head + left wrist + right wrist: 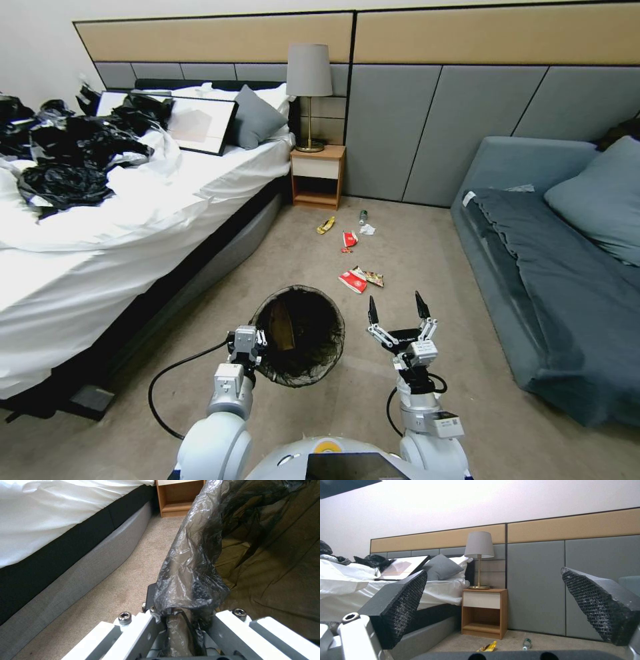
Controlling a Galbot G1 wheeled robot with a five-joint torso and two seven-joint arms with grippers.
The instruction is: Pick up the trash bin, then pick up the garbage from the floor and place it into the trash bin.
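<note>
The trash bin (299,337), lined with a black bag, hangs just above the floor (427,253) in front of me, with something brown inside it. My left gripper (256,341) is shut on its near left rim; the left wrist view shows the bag's folded rim (190,575) clamped in that gripper (182,620). My right gripper (398,308) is open and empty, pointing forward to the bin's right. Ahead lies the garbage: red-and-white packets (353,280), a smaller packet (349,239), a yellow wrapper (326,225) (486,647), a bottle (363,217) (527,643) and a white tissue (367,230).
A bed (133,227) with white sheets and black bags runs along the left. A wooden nightstand (319,175) with a lamp stands against the back wall. A grey sofa (547,267) fills the right. A black cable (173,373) loops by my left arm.
</note>
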